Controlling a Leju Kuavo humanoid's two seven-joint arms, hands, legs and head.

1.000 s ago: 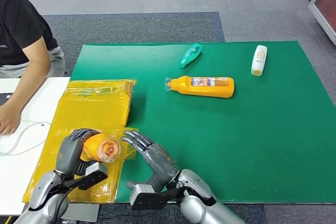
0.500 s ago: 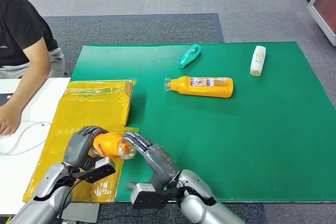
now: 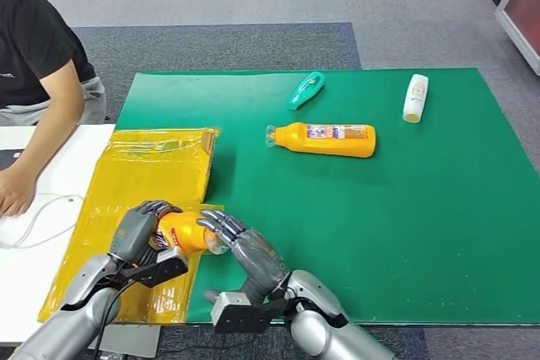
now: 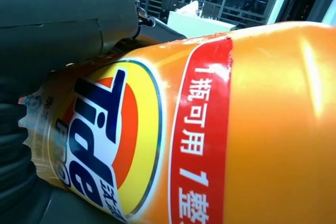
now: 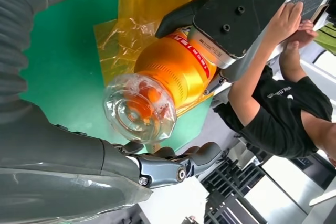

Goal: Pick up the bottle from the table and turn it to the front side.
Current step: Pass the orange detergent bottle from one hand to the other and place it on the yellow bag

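in the head view the left hand (image 3: 137,233) grips an orange bottle (image 3: 183,232) lying sideways, its fingers (image 3: 156,207) wrapped over the body, above the right edge of a yellow plastic sheet (image 3: 146,174) on the green bench (image 3: 395,225). the bottle's clear cap (image 3: 215,242) points toward the right hand (image 3: 248,252), whose fingers (image 3: 219,223) are spread apart and reach over the cap end; whether they touch it cannot be told here. well beyond both sets of fingers lie a second orange bottle (image 3: 325,138), a teal bottle (image 3: 305,89) and a white bottle (image 3: 415,97), all on their sides. a person (image 3: 38,56) in a black shirt sits off to the left hand's side, one hand on a white table (image 3: 38,242). in the left wrist view the held bottle (image 4: 222,129) sits close against the grey thumb (image 4: 67,14), its label with a round logo and a red band turned to the camera. in the right wrist view the cap (image 5: 138,109) sits just beside the right hand's dark fingers (image 5: 174,163), which curve past it, apart and not clasped on it, while the left hand's dark fingers (image 5: 182,17) clamp the orange body.
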